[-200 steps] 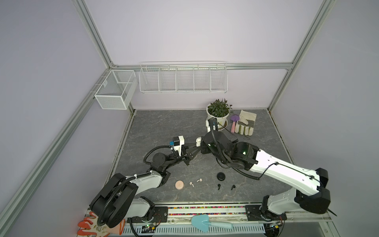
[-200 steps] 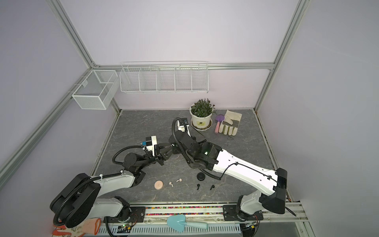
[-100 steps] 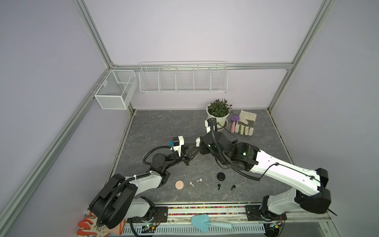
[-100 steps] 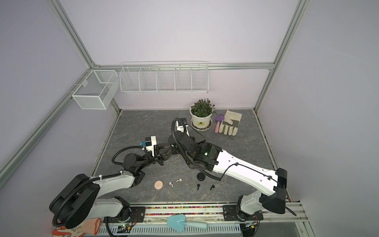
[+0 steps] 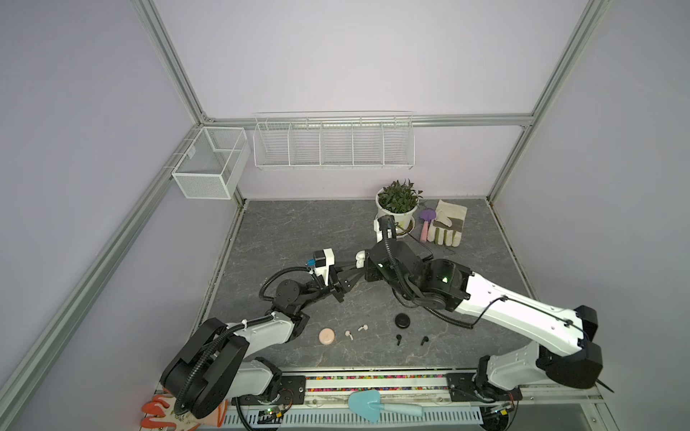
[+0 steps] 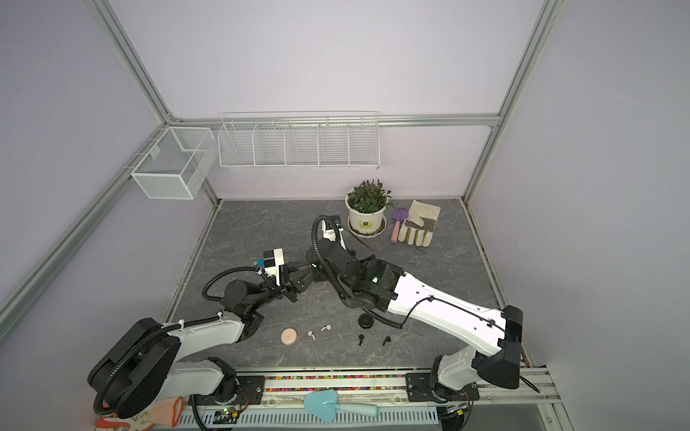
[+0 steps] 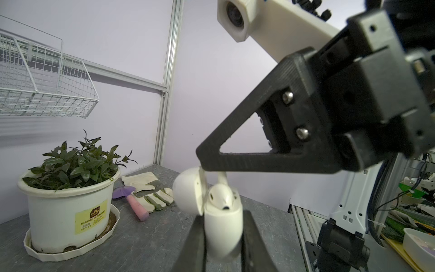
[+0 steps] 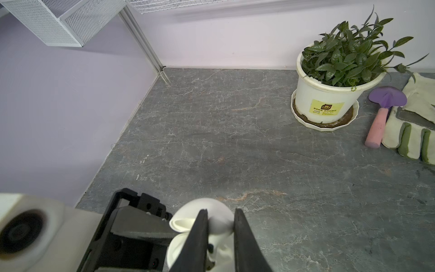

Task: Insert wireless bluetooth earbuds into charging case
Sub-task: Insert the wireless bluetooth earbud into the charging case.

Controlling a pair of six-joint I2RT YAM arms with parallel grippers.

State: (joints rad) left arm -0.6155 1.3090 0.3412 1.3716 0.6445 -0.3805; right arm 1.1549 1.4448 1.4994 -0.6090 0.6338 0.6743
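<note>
My left gripper (image 7: 222, 235) is shut on a white charging case (image 7: 223, 219), held above the table with its lid (image 7: 188, 195) hinged open. One white earbud (image 7: 220, 196) sits in the case. My right gripper (image 8: 220, 219) is right over the opening, shut on a second white earbud (image 8: 219, 229) whose stem (image 7: 222, 179) points down into the case. In a top view the case (image 5: 360, 258) shows between both grippers. Near the front lie a pink puck (image 5: 326, 336) with two pink earbuds (image 5: 348, 334), and a black puck (image 5: 402, 321) with two black earbuds (image 5: 398, 339).
A potted plant (image 5: 396, 209), a purple trowel (image 5: 425, 220) and a work glove (image 5: 448, 224) stand at the back right. Wire baskets (image 5: 332, 141) hang on the back wall. A blue trowel (image 5: 373, 405) lies on the front rail.
</note>
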